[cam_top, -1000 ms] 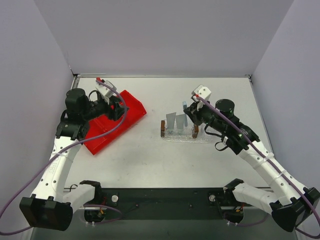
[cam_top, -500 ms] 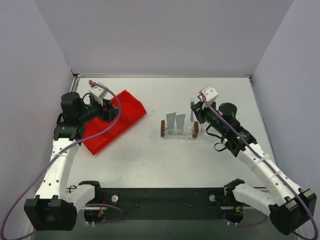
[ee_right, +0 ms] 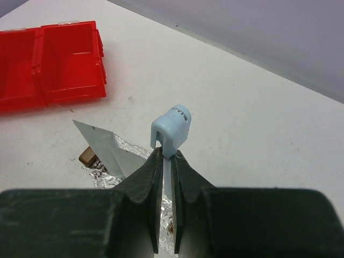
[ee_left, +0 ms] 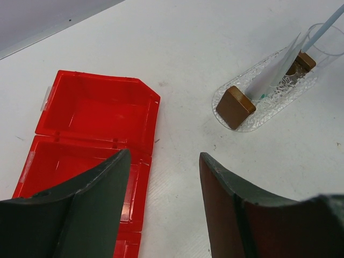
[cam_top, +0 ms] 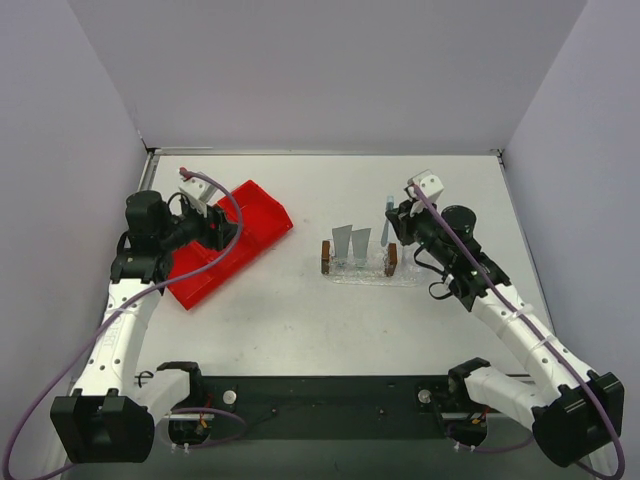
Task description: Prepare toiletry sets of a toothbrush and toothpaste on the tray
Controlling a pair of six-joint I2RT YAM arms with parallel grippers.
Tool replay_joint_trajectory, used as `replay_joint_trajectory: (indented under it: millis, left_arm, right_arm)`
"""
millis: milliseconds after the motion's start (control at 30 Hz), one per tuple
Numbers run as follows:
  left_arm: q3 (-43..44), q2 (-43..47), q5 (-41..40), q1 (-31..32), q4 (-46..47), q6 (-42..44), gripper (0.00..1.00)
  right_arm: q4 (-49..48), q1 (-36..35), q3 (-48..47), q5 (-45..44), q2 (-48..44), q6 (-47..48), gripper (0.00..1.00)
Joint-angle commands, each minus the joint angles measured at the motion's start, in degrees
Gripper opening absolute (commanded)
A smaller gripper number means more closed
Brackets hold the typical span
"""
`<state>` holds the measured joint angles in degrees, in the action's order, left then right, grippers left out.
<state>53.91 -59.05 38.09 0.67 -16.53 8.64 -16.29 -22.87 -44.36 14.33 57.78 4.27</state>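
At the far left, a red bin (cam_top: 250, 215) of glossy moulded plastic lies slantwise on the white worktop (cam_top: 300, 320). Its shallow rectangular compartments are split by low ribs, and one corner is cut off at an angle. The left fingers (ee_left: 115, 172), dark and matt with a curved wedge shape, hover over it. They are spread wide apart with nothing between them.

Towards the middle lies the tray (cam_top: 410, 277), a clear rounded rectangle with a crinkled, pebbly surface that is almost see-through against the worktop. On it stands a small clear rack (cam_top: 358, 265) with a squarish brown block (ee_left: 236, 107) at each end. Two toothpaste tubes (cam_top: 342, 241) stand upright side by side in the rack. They are flat, silvery-grey wedges with a dull sheen, and their broad crimped ends point up.

At the right end of the rack is the toothbrush (cam_top: 387, 220), a thin, smooth, pale blue stick. It stands nearly upright and is clamped between the right fingers (ee_right: 153, 172), which are pressed tight on its stem. From the right wrist view its rounded, hooked head (ee_right: 172, 128) rises just past the fingertips. Its lower end reaches down towards the rack, near the right brown block, but I cannot tell whether it rests on the rack or the tray.
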Motion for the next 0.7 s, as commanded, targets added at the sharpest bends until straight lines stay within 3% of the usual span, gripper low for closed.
replay_joint_trajectory:
  millis: [0,667]
  left_arm:
    - [0.1,1.0,0.2,-0.3,2.7,-0.7,0.64]
    - [-1.3,1.3,0.8,-0.3,3.4,-0.9,0.64]
  right_arm:
    - [-5.5,0.8,0.6,2.5,0.3,-2.1,0.00]
    - [-9.5,2.4,4.5,4.6,1.3,-4.3,0.00]
